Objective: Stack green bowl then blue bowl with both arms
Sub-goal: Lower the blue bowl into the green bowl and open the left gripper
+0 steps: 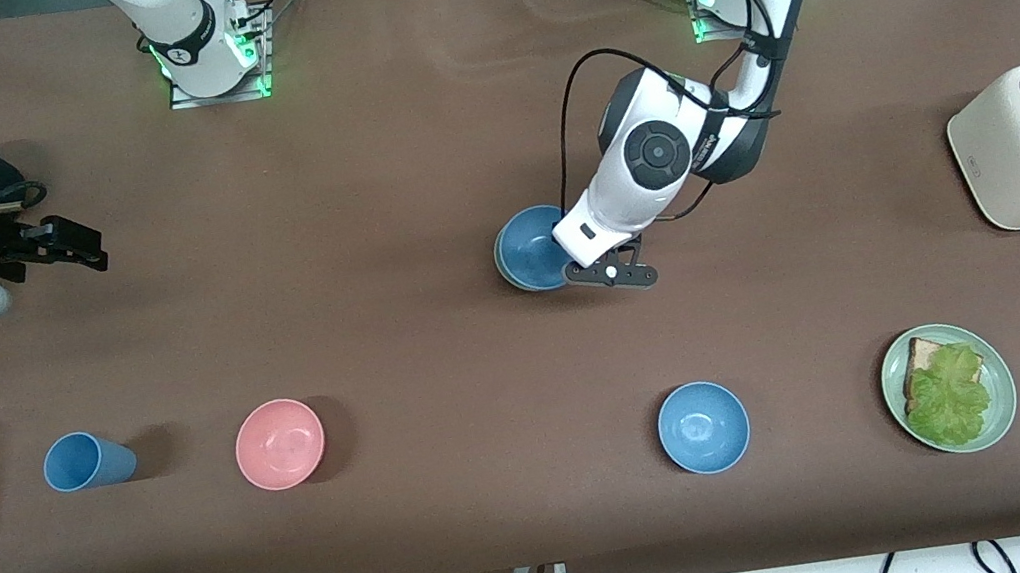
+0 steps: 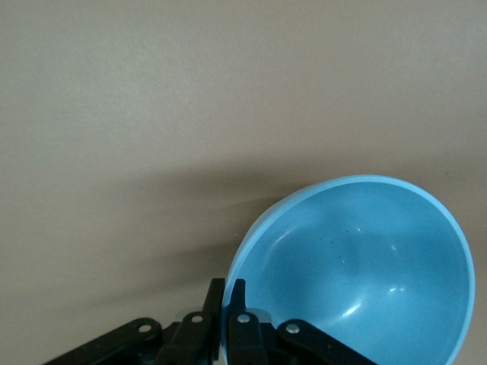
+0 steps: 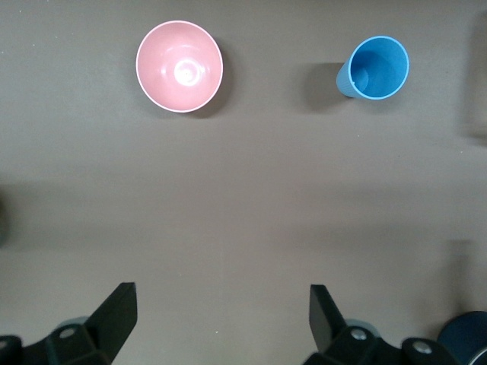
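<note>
Blue bowl pinched at its rim, held just over the green one.

My left gripper [image 1: 590, 266] has its jaws clenched on the thin rim of the blue bowl [image 1: 532, 247], a smooth round shell hanging above the pale green bowl [image 1: 500, 262], of which only a matte crescent shows, mid-surface. My right gripper [image 3: 221, 308] waits with jaws released over the brown matte surface [image 1: 383, 245] at its own end, above the pink bowl [image 3: 179, 65] and blue cup [image 3: 377, 68].
</note>
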Controlling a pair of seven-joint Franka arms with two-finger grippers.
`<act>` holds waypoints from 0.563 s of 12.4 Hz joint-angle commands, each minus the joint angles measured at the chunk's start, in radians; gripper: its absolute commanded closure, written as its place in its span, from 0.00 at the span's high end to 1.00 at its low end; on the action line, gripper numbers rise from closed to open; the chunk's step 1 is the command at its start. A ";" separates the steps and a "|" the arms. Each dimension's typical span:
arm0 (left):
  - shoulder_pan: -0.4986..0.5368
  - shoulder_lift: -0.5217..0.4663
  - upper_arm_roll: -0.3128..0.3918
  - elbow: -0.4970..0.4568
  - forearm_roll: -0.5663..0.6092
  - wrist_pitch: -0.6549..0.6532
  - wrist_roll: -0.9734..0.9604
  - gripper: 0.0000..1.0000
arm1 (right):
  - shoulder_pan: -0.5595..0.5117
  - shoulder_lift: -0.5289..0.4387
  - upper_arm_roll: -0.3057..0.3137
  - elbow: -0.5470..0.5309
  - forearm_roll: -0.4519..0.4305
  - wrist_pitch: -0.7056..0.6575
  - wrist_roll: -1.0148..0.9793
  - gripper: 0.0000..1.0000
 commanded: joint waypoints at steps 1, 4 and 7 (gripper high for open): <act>-0.030 0.018 0.018 0.021 0.021 0.002 -0.041 0.00 | -0.014 0.005 0.003 0.020 0.018 -0.023 0.003 1.00; -0.039 0.017 0.018 0.011 0.022 0.004 -0.046 0.00 | -0.017 0.009 -0.002 0.018 0.020 -0.023 0.003 1.00; -0.039 0.018 0.018 0.011 0.022 0.002 -0.046 0.18 | -0.017 0.009 -0.003 0.018 0.020 -0.023 0.002 1.00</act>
